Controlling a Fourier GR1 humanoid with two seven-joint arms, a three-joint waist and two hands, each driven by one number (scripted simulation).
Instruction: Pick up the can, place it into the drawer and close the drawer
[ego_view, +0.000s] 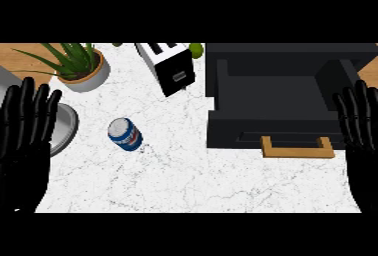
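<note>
A blue and white can (125, 134) stands on the white marble counter (192, 175), left of the middle. To its right a black drawer (269, 100) stands pulled out and open on top, with a wooden handle (297, 148) on its front. My left hand (26, 140) rests open at the left edge, fingers up, well apart from the can. At the right edge my right hand (360, 135) rests open too, beside the drawer's front corner. Neither hand holds anything.
A potted green plant (77, 64) stands at the back left. A white and black toaster (167, 66) sits behind the can, with a green fruit (196, 50) by it. A metal bowl's rim (65, 125) shows beside my left hand.
</note>
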